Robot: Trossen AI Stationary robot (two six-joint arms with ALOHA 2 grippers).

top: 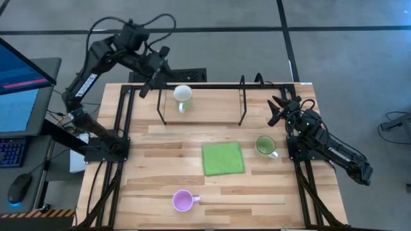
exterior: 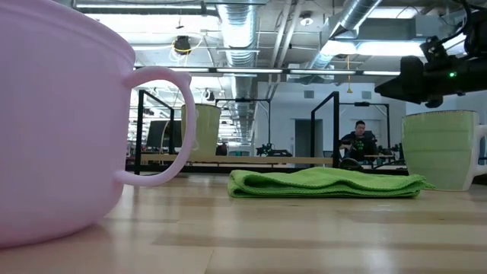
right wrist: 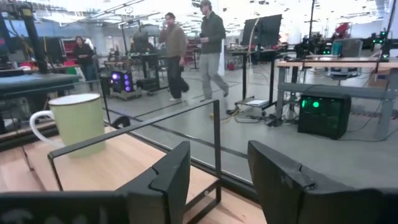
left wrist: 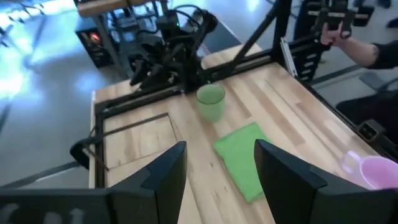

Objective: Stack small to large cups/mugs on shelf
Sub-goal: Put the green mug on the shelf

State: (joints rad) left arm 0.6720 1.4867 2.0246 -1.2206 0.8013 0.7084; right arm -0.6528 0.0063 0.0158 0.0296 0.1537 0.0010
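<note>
The shelf (top: 202,102) sits along the far edge of the table (top: 154,170), its light board ringed by thin black wire rails. One cup is on it — the light green mug with a white inside (top: 183,95), standing upright near the shelf's left end. The other green mug (top: 265,145) stands on the table in front of the shelf's right end, well clear of it, and the pink mug (top: 182,201) stands farthest from the shelf, near the table's front edge. A folded green cloth (top: 223,158) lies flat between the shelf and the pink mug. The left gripper (top: 149,83) hangs in the air just off the shelf's left end, fingers apart and holding nothing. The right gripper (top: 277,110) hovers just off the shelf's right end — fingers spread, nothing between them.
</note>
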